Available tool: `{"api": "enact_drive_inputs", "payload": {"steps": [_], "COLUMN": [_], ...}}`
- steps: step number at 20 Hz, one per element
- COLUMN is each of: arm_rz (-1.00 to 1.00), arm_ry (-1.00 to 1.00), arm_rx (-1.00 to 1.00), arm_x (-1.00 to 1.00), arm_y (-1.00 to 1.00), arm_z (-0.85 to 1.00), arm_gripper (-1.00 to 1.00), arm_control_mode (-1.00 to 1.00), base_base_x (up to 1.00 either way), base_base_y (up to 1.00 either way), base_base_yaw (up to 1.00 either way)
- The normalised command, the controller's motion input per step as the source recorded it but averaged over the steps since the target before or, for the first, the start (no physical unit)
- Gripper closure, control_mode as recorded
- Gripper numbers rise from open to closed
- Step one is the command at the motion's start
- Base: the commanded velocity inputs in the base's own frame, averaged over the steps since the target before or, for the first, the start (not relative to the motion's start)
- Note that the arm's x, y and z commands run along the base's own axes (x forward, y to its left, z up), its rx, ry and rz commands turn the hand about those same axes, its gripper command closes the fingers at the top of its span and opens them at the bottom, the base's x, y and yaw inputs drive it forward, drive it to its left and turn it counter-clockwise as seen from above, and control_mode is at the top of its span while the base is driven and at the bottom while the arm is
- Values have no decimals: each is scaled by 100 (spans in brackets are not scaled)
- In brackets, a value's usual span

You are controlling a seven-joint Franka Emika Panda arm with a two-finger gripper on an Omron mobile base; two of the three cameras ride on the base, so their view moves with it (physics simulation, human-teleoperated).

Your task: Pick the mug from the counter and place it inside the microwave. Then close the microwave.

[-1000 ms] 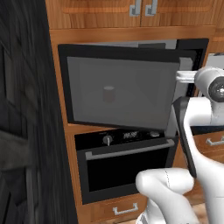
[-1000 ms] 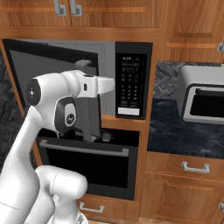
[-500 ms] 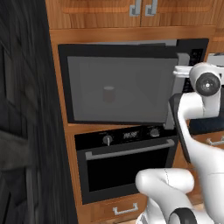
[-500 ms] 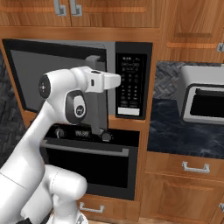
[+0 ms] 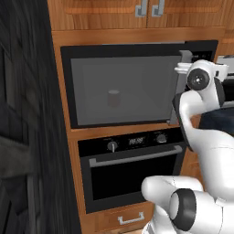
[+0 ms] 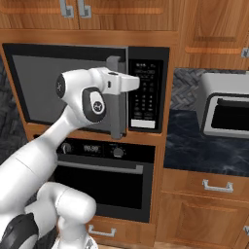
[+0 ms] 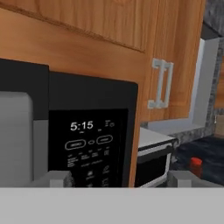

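Since the earlier frames, door of the microwave [image 5: 123, 89] has swung from partly ajar to nearly flat against its frame, and the arm has moved right w/ it, hand now up by the keypad side.

Left base view, going left to right: dark wall panel fills the left edge; microwave sits center frame, and you can see the mug [image 5: 113, 98] through the glass as a dim reddish shape, mid-cavity, upright. Below it, the black oven [image 5: 130, 171] w/ knobs and bar handle. At right, the microwave's grey door handle [image 5: 179, 87] runs vertically, w/ the arm's white wrist just beside it.

Right base view: arm crosses the microwave glass from lower left; hand ends at the gripper [image 6: 133, 82], up against the keypad panel [image 6: 145, 95] at center. Right of that, the counter [image 6: 204, 146] w/ a silver toaster oven [image 6: 226, 112] at the frame's right edge.

Hand view: keypad display reads 5:15 at lower left, wood cabinet w/ a grey pull [image 7: 161, 83] at center right. Finger tips sit far apart at the bottom corners, so you've got the gripper wide, holding nothing.
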Motion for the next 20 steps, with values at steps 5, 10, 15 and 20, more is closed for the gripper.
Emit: {"api": "enact_drive_inputs", "payload": {"steps": [5,10,15,20], "arm_rz": [0,0,0,0], "arm_ry": [-6,-6,-3,0], "arm_rx": [0,1,0,0], "arm_x": [56,53,53,49], "arm_y": [0,0,0,0], "arm_z": [-1,-1,0,0], "arm_gripper": [-100,-100,-100,-100], "arm_control_mode": [-100,-100,-100,-100], "base_base_x": [0,0,0,0], "base_base_y": [0,0,0,0], "base_base_yaw": [0,0,0,0]}}
